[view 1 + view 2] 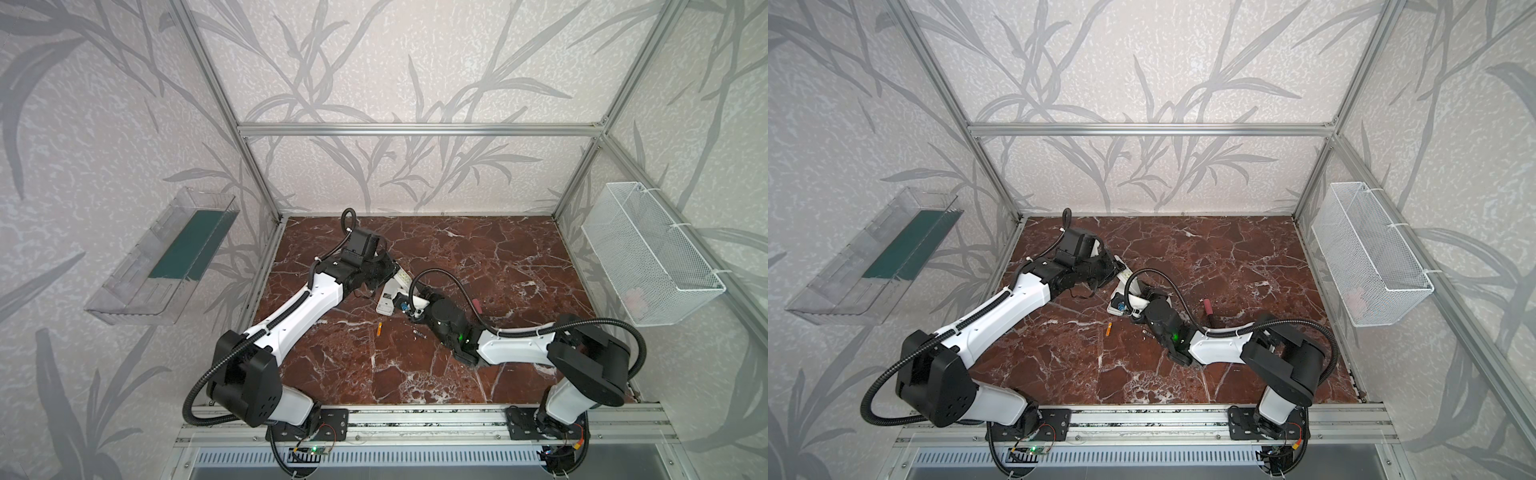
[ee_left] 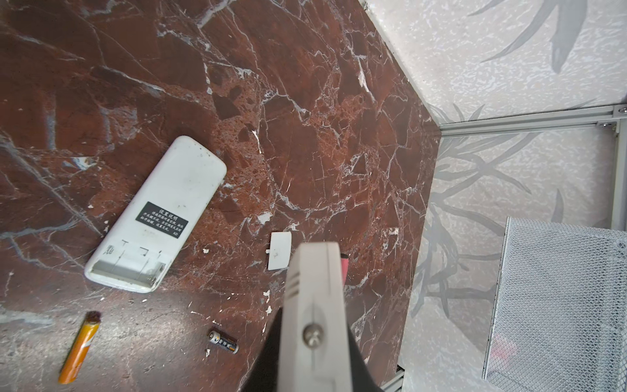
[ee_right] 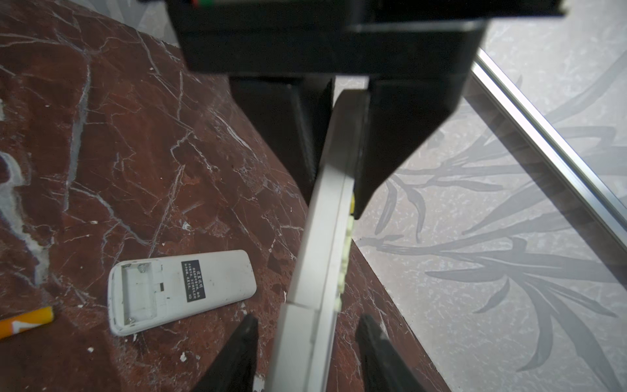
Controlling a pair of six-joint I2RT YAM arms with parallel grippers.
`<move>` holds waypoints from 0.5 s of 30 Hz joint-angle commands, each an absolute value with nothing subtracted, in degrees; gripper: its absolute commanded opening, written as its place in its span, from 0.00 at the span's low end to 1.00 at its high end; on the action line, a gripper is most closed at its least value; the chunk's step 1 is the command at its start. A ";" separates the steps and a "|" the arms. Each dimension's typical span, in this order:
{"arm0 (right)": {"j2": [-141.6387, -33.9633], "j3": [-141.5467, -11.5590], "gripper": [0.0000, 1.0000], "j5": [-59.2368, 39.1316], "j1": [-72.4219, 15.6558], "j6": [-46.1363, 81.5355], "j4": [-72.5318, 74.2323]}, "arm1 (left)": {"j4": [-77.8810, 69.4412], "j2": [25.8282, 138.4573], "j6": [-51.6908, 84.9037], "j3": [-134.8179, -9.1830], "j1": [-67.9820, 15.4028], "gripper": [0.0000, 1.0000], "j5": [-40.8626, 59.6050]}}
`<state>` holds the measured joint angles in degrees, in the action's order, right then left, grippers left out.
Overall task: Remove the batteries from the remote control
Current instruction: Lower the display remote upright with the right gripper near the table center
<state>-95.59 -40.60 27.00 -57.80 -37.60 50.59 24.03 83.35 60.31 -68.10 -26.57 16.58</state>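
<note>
The left gripper (image 3: pixel 342 149) is clenched on a white remote (image 3: pixel 325 237) held on edge, the right gripper (image 3: pixel 307 325) gaping around its other end, while nearer, on the marble table (image 2: pixel 305 101), lie an orange battery (image 2: pixel 79 348), pointing near-to-far, and a dark battery (image 2: pixel 223 342).

Flat remote (image 1: pixel 384 306): on the bench (image 1: pixel 519 257), left of centre.
Held remote (image 1: pixel 401 277): raised and tilted, just right of the flat remote. Its back end is in the left fingers (image 3: pixel 383 135). Its front end is between the right fingers (image 3: pixel 242 342), touching neither.
Left battery (image 1: pixel 379 329): on the bench, before the flat remote.
Right battery (image 1: pixel 419 333): right of the left battery, apart from it.
Cover (image 2: pixel 279 250): on the bench, between the flat remote and the screwdriver (image 1: pixel 478 306).
Basket (image 1: pixel 648 249): on the right wall.
Tray (image 1: pixel 137 270): on the left wall.
</note>
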 commanded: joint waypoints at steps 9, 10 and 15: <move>-102.33 -42.30 0.26 31.53 -61.28 -45.69 65.14 | 23.32 83.36 63.93 -69.04 -26.72 0.00 17.05; -102.59 -42.28 0.25 31.55 -61.45 -46.43 65.93 | 23.09 83.41 64.07 -69.01 -26.72 0.01 17.28; -104.26 -42.20 0.18 32.58 -62.40 -50.11 71.28 | 22.77 83.39 64.86 -68.99 -26.71 0.05 18.36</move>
